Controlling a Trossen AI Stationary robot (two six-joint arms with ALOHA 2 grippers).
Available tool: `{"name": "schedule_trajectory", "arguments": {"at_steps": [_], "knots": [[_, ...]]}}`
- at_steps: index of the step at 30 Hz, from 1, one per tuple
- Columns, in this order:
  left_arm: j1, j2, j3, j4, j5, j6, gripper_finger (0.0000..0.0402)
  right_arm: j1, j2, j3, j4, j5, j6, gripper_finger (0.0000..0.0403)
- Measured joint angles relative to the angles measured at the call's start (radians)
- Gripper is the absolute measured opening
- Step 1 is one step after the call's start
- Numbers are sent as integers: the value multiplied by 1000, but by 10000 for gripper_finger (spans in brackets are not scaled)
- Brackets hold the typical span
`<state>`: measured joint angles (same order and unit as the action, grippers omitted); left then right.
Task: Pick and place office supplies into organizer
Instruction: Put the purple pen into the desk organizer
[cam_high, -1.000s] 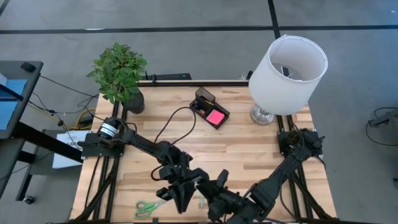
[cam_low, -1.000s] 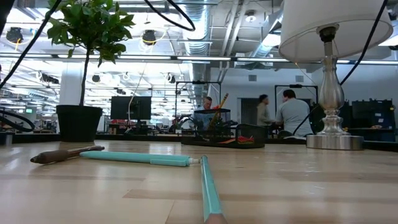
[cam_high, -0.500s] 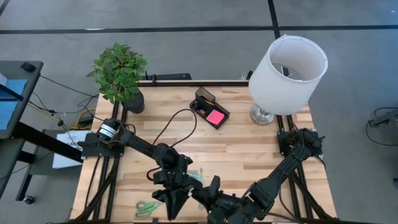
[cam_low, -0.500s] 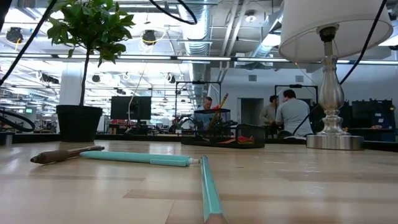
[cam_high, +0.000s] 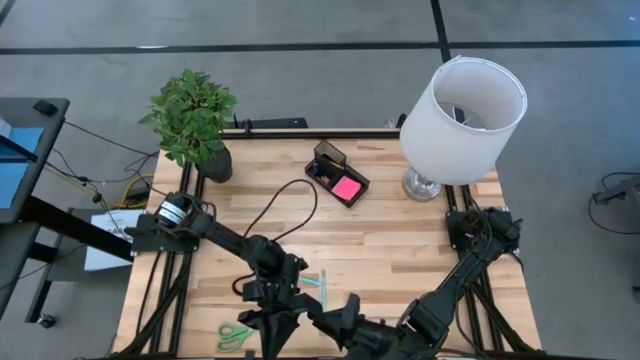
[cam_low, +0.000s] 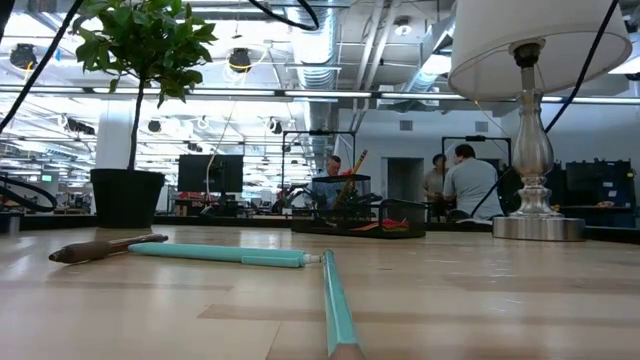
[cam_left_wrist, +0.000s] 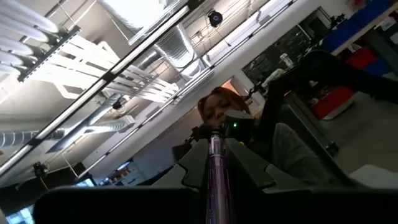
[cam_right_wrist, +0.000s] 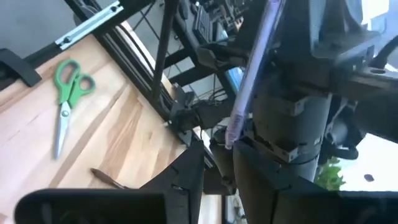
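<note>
My left gripper hovers over the table's near edge, tipped upward and shut on a pale purple pen. Close by on its right, my right gripper faces it with fingers apart; the pen's lower end lies by one fingertip. Two teal pens lie flat on the wood. Green-handled scissors lie at the near left. The black organizer, with a pink sticky-note pad in its tray, stands at the far middle. My left gripper pinches the purple pen's shaft between its two fingers, with the pen running along the fingers and sticking out past their tips. The pen is lifted clear of the table and slants upward. Whether my right gripper touches the pen's end, I cannot tell.
A potted plant stands at the far left corner and a white lamp at the far right. A black cable loops over the table's middle. A brown stick-like thing lies near the teal pens. People stand in the room behind.
My left gripper has swung a little toward the table's near left with the purple pen and tipped further, uncovering the two teal pens below. My right gripper has rolled about its own axis and drawn slightly toward the near edge. Neither has opened or shut.
</note>
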<state>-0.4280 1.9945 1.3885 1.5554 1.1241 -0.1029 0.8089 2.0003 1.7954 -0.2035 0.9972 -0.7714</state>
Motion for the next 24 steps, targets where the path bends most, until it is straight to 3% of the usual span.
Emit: {"name": "schedule_trajectory", "arguments": {"at_steps": [11, 21, 24], "knots": [[-31, 0, 0, 2, 40, 57, 29, -28, 0, 0, 55, -19, -140, 79], [-58, 0, 0, 2, 73, 47, 29, 33, 0, 0, -47, 8, -11, 79], [-64, 0, 0, 2, 72, 47, 29, 46, -15, 0, -157, 86, 63, 79]]}}
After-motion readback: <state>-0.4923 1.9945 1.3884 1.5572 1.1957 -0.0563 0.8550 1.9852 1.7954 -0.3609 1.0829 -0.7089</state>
